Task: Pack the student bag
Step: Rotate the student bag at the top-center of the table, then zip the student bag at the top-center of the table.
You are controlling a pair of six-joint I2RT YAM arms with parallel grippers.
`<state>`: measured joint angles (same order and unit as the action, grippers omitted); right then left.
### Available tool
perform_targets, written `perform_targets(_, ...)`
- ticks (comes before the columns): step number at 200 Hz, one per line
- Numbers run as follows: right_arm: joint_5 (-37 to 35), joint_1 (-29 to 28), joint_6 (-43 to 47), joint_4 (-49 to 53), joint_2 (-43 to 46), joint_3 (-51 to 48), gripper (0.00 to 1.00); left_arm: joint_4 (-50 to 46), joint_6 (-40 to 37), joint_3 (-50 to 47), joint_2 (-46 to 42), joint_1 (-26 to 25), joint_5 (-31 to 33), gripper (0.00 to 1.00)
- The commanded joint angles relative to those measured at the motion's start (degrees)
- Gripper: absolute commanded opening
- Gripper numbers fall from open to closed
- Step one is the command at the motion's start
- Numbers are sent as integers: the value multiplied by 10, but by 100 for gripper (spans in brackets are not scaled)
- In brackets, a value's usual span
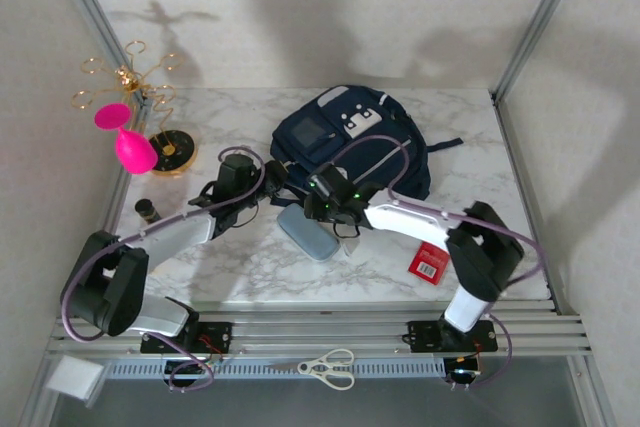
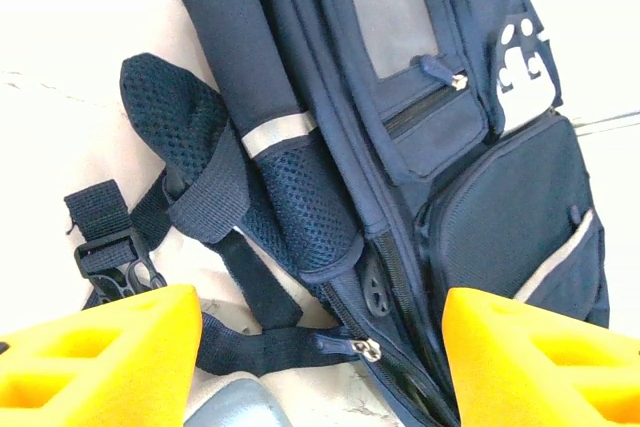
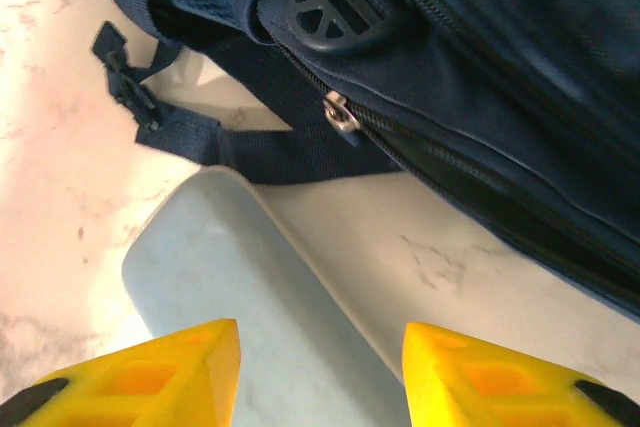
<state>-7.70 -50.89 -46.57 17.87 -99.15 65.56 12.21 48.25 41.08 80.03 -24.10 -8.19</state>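
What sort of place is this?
Probably a robot test booth: left arm and right arm bolted to a metal rail, white panel walls around a marble-look table, staged props like the student bag.

I see the large navy-blue fabric backpack (image 1: pixel 350 142) lying flat, front pockets facing up, far centre. Its dark straps sprawl loose alongside.

Showed white marble patterning with grey veins across the table (image 1: pixel 250 272). Carried the student bag (image 1: pixel 350 142) at the middle of the far edge, lying flat with its front pockets up and straps trailing toward the near edge. Held a grey-blue pencil case (image 1: pixel 308 232) near the centre, just beside one strap. Bore a red packet (image 1: pixel 431 261) toward the near right corner, a gold wire stand (image 1: pixel 172 154) at the far left corner and a small dark cylinder (image 1: pixel 147 210) by the left edge.
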Motion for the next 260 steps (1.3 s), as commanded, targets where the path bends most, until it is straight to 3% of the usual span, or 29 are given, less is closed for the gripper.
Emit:
perform_targets(1, -32, 4, -30, -31, -46, 14, 44, 5, -5, -13, -24, 9, -10, 65)
perform_targets(49, -46, 96, 38, -68, -53, -8, 44, 11, -6, -12, -20, 12, -36, 65)
perform_targets(89, -62, 137, 111, -46, -12, -14, 51, 37, 3, -16, -6, 12, -51, 65)
perform_targets(120, -78, 114, 50, 4, -14, 4, 56, 56, 10, -15, 7, 12, -60, 64)
perform_targets(134, -109, 68, -8, 45, -27, 25, 56, 60, 10, -15, 8, 12, -60, 64)
perform_targets(161, -154, 36, -106, 96, -67, 66, 50, 61, 9, -16, 5, 12, -60, 64)
perform_targets(216, -247, 16, -138, 171, -160, 172, 38, 57, -1, -19, -5, 13, -66, 65)
perform_targets(260, -261, 27, -147, 190, -192, 191, 41, 62, 4, -28, -6, 13, -68, 65)
